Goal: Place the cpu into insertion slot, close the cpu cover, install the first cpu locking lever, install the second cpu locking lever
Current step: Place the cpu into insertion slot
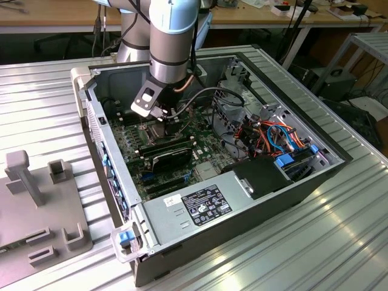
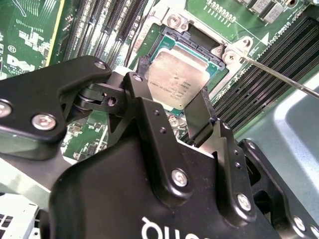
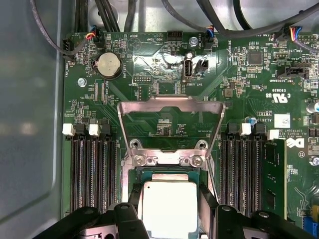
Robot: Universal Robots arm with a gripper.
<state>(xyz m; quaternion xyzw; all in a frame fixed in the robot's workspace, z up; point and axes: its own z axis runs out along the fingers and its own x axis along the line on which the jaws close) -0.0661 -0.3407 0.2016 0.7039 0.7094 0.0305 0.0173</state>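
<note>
In both wrist views the cpu (image 2: 172,77) (image 3: 167,209), a silvery square chip, sits between my two black fingers. My gripper (image 2: 174,82) (image 3: 169,199) is shut on it by two opposite edges. The chip is level inside the insertion slot (image 2: 197,37) (image 3: 149,172); I cannot tell whether it rests fully on the pins. The cpu cover (image 3: 169,101) stands swung open beyond the slot, with green board visible through its window. A thin metal locking lever (image 2: 281,75) sticks out free beside the slot. In the exterior view my gripper (image 1: 148,121) reaches down into the open computer case.
Black memory slots (image 3: 92,169) (image 3: 239,169) flank the socket closely on both sides. Cables (image 1: 267,136) and a drive bay crowd the case at the exterior view's right, with the power supply (image 1: 200,209) in front. A grey fixture (image 1: 42,206) stands on the table at the exterior view's left.
</note>
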